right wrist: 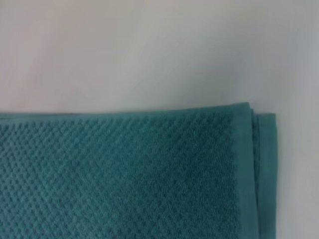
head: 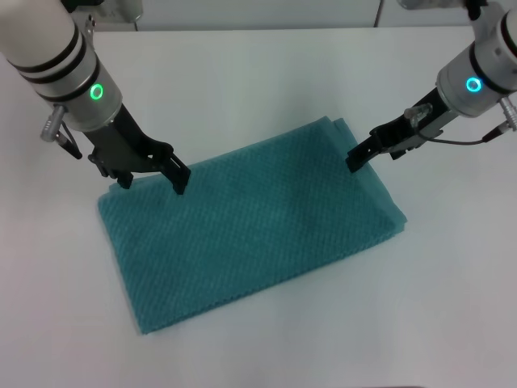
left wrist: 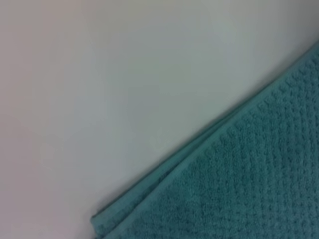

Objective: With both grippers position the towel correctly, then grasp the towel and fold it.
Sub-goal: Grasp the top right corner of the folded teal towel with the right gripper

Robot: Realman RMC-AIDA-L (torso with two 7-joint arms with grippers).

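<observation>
The teal waffle-weave towel [head: 250, 226] lies flat and slanted on the white table [head: 258, 73], with a layered edge at its far right end. My left gripper [head: 153, 182] stands open over the towel's far left corner, fingertips well above the cloth. Over the far right edge, near the layered corner, my right gripper [head: 362, 149] is open and holds nothing. The left wrist view shows the towel's doubled edge [left wrist: 199, 144] against bare table. A layered corner of the towel [right wrist: 254, 129] fills the right wrist view.
White table surface surrounds the towel on all sides. A cable [head: 460, 139] hangs beside the right wrist. A pale wall edge [head: 258, 12] runs along the back of the table.
</observation>
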